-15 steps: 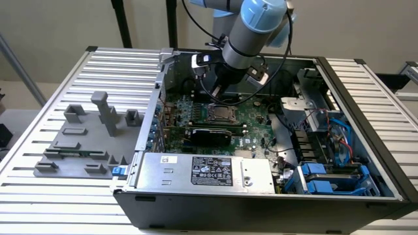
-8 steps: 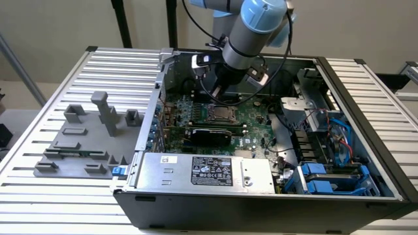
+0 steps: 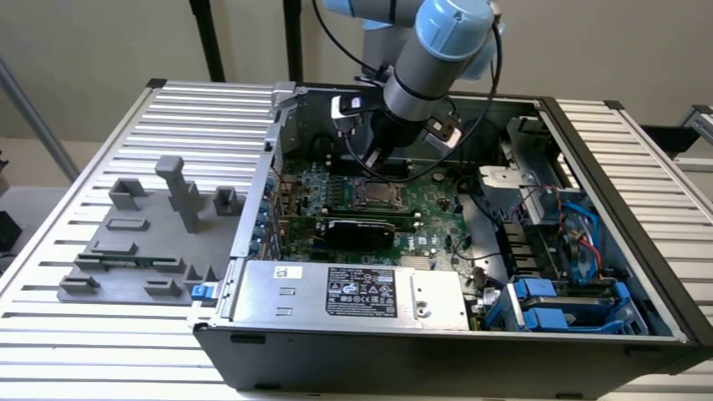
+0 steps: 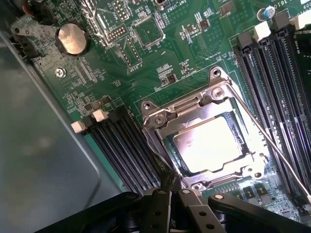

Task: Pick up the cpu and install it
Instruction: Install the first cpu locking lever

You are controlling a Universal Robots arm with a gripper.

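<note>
End effector (image 4: 170,187) is sitting clenched and holding nothing, hovering just over the socket's (image 4: 206,136) edge. The cpu (image 4: 209,145) is lying flat inside the metal socket frame on the motherboard (image 4: 160,63), inside the open PC case (image 3: 446,351).

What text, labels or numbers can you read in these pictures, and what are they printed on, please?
"INT_USB2": white print on the motherboard, partly cut off at the frame edge.
Other motherboard print: too small to read.
Power-supply box black label: symbols and text too blurred to read.
</note>
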